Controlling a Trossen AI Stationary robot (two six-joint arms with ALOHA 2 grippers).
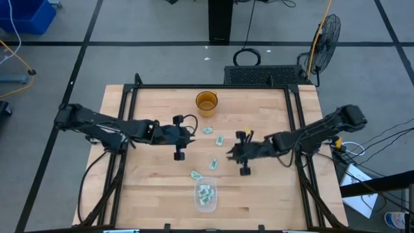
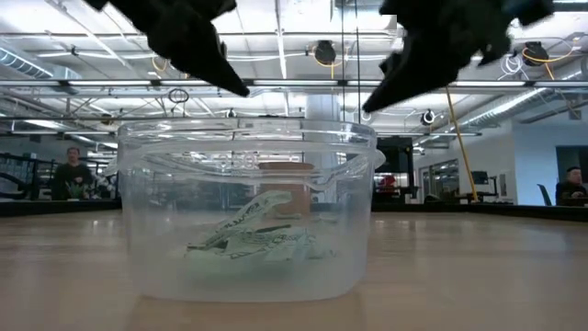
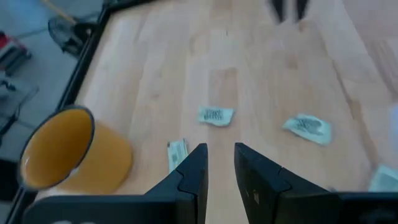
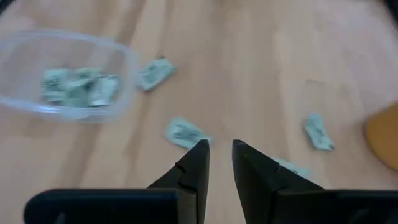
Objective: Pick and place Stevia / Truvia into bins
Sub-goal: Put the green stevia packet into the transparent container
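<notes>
Only the low view showed people seated in the room behind the wooden table (image 1: 259, 188). Overhead, four sachets (image 1: 220, 139) lay loose, others inside the clear bin (image 1: 206, 195). Left gripper (image 3: 220, 163) and right gripper (image 4: 219, 158) hovered empty, fingers narrowly parted

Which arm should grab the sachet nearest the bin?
Probably right. The right gripper hovers closer to that sachet beside the bin, fingers slightly apart, nothing held. The left gripper sits farther, near the cup.
</notes>
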